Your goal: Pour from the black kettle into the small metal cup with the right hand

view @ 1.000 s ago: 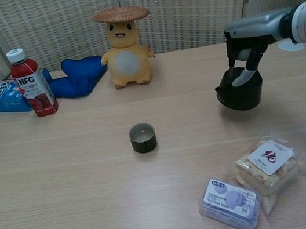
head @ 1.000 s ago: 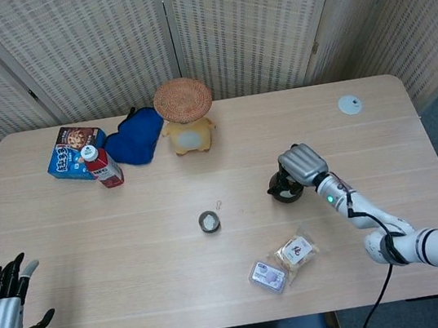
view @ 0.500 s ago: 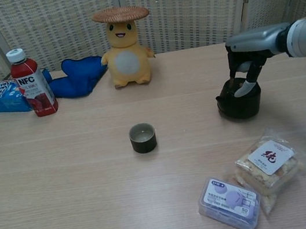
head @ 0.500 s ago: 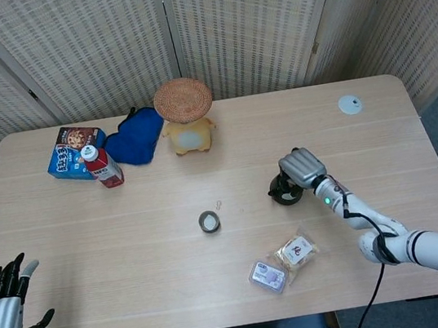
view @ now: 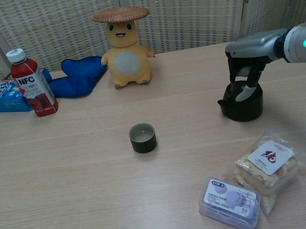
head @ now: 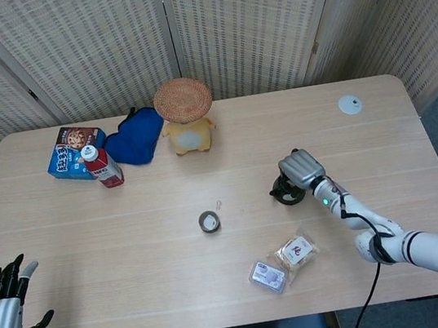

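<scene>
The black kettle (head: 287, 192) (view: 244, 105) stands upright on the table, to the right of the small metal cup (head: 209, 221) (view: 143, 138). My right hand (head: 302, 168) (view: 246, 59) is over the kettle from above, with its fingers (view: 246, 88) curled down around the kettle's handle. The kettle's spout points left, toward the cup, about a hand's width of bare table away. The cup stands upright near the table's middle. At the lower left my left hand (head: 2, 302) hovers above the table's corner, fingers spread and holding nothing.
Two snack packs (view: 267, 163) (view: 229, 203) lie near the front edge, below the kettle. At the back stand a yellow plush toy with a straw hat (view: 124, 43), a blue cloth (view: 78, 74), a red NFC bottle (view: 31, 82) and a blue box (view: 3, 95). A white disc (head: 350, 105) lies far right.
The right hand has lowered the kettle from a slight tilt in the air to upright on the table, moving a little nearer the front. The left hand has not moved.
</scene>
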### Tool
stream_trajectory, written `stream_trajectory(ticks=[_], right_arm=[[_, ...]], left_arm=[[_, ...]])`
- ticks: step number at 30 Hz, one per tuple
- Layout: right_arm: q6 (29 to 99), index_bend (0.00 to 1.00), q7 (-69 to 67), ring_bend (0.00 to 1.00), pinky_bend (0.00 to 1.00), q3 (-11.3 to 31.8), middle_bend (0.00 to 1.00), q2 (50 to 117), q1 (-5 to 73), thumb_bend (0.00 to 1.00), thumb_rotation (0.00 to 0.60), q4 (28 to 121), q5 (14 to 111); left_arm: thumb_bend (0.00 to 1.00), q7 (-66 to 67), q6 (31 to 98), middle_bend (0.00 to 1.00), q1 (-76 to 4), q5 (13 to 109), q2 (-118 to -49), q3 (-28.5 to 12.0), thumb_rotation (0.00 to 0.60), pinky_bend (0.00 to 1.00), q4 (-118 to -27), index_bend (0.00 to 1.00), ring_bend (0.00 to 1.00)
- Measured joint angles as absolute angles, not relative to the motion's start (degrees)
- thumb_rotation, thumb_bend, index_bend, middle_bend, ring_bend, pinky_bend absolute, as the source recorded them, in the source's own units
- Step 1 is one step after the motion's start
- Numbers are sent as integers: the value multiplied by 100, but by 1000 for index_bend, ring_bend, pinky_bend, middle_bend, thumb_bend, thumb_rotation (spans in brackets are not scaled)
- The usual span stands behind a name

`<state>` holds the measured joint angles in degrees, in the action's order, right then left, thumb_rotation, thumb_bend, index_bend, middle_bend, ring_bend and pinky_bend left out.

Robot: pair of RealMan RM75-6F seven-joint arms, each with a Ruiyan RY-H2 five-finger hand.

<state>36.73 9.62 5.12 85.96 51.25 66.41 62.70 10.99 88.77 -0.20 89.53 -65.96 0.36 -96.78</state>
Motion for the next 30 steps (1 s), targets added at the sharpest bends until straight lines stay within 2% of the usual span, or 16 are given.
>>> stream_trajectory(ticks=[4, 8, 13, 16, 21, 24, 30], right_arm=[[3650, 922, 1059, 809, 236, 509, 922, 8614, 5120, 0, 488, 6634, 6222], [3632, 789, 1134, 722, 215, 526, 810, 8603, 5115, 0, 487, 6660, 6149], [3661, 633, 1138, 548, 204, 580, 623, 8549, 5091, 0, 490, 6751, 6091], [3696, 522, 1072, 409, 197, 624, 505, 8482, 5058, 0, 488, 6867, 6077], [3787, 312, 1013, 211, 137, 679, 291, 8274, 4987, 0, 490, 7160, 6056], [3927, 223, 1008, 133, 105, 704, 194, 8151, 4922, 0, 491, 7348, 6064], [4339, 192, 1041, 90, 70, 737, 155, 7943, 4745, 0, 488, 7640, 6135]], left_arm=[[182, 1090, 8878, 0, -18, 8952, -6599, 41, 600, 0, -9667, 125, 59], [182, 1081, 8887, 0, -16, 8951, -6597, 39, 600, 0, -9665, 125, 59], [182, 1081, 8890, 0, -17, 8954, -6597, 39, 600, 0, -9667, 125, 59], [182, 1076, 8885, 0, -25, 8956, -6596, 37, 600, 0, -9664, 125, 59], [182, 1067, 8861, 0, -57, 8968, -6589, 23, 600, 0, -9654, 125, 59], [183, 1057, 8850, 0, -77, 8972, -6583, 10, 600, 0, -9652, 125, 59], [182, 1014, 8822, 0, -126, 8977, -6558, -22, 600, 0, -9627, 125, 59]])
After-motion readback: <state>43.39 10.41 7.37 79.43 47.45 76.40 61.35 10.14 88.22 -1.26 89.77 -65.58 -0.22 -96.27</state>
